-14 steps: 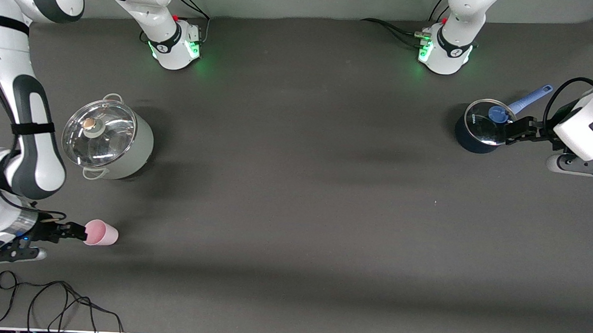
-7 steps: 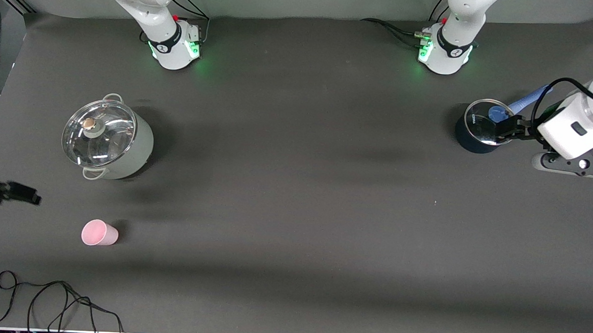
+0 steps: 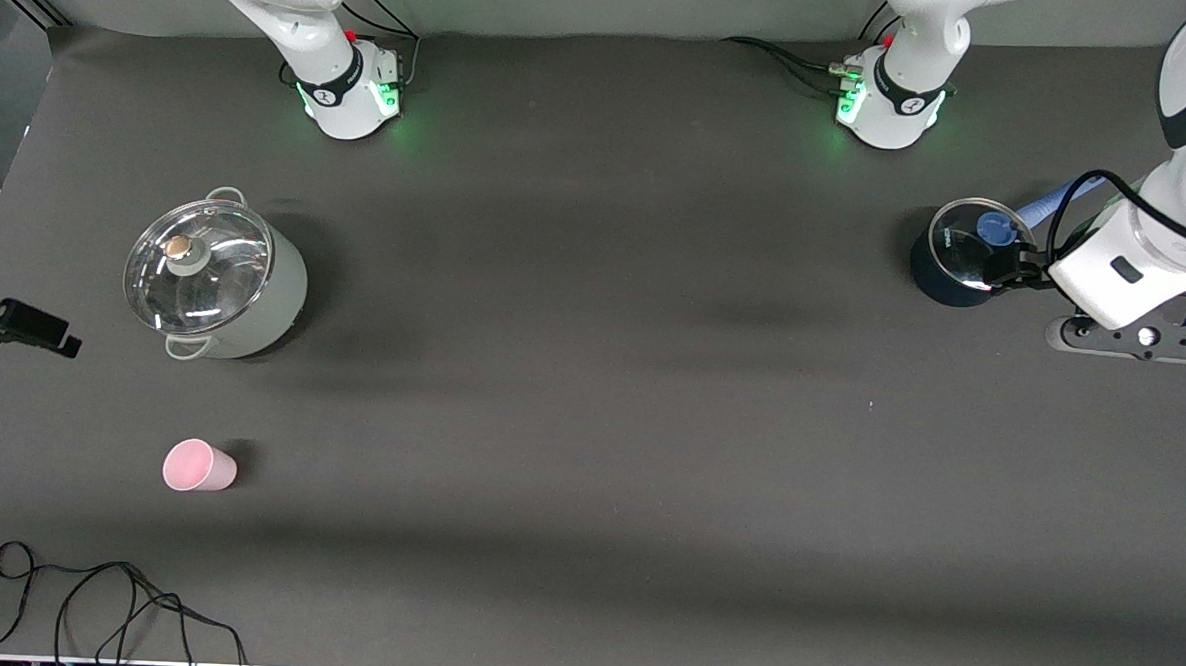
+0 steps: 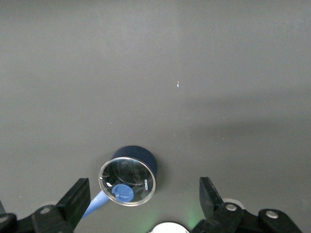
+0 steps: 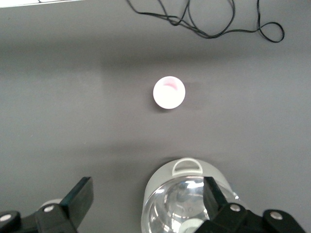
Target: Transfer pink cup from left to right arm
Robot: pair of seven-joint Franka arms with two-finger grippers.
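The pink cup (image 3: 199, 465) stands upright on the dark table, alone, nearer to the front camera than the grey pot (image 3: 217, 279). It also shows in the right wrist view (image 5: 169, 92), free of any gripper. My right gripper (image 3: 15, 326) is open and empty, raised over the table's edge at the right arm's end; in its wrist view (image 5: 147, 199) the jaws stand wide apart above the grey pot (image 5: 189, 204). My left gripper (image 3: 1008, 267) is open and empty over the dark blue pot (image 3: 962, 257), jaws wide in its wrist view (image 4: 143, 199).
The dark blue pot (image 4: 130, 174) has a glass lid and a light blue handle. The grey pot has a glass lid with a knob. A black cable (image 3: 91, 591) lies near the front edge by the cup, also in the right wrist view (image 5: 209, 24).
My right gripper was at the cup, then let go and rose away toward the right arm's end. The cup stayed in place. My left arm shifted slightly over the blue pot.
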